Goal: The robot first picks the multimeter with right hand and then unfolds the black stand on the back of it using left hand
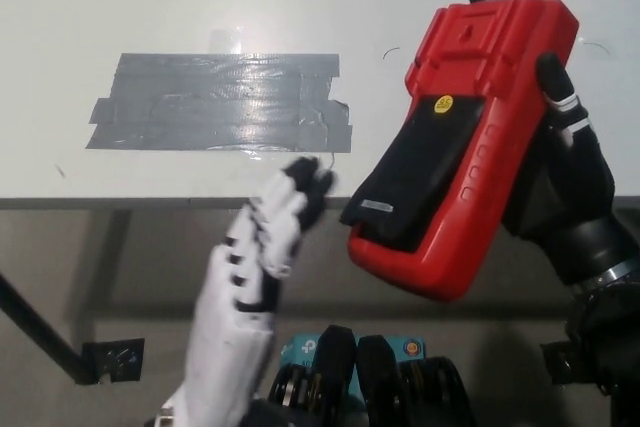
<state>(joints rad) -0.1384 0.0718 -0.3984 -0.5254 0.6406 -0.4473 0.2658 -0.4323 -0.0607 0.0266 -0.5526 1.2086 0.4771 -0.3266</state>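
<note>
Multimeter (470, 137), back up and gripped in the right hand (565, 182), tilts with its long axis toward the left hand (270, 237), whose nearly straight empty fingers (305, 187) sit just beside the stand (415, 172), whose free edge points at them

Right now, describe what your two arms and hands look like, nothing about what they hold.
The left hand is white with black fingertips and black joint sections, on a glossy white forearm. The right hand is black throughout, with thin silver-white bands on one finger and a metallic ring at the wrist above a black arm. No loose cables show on either.
</note>
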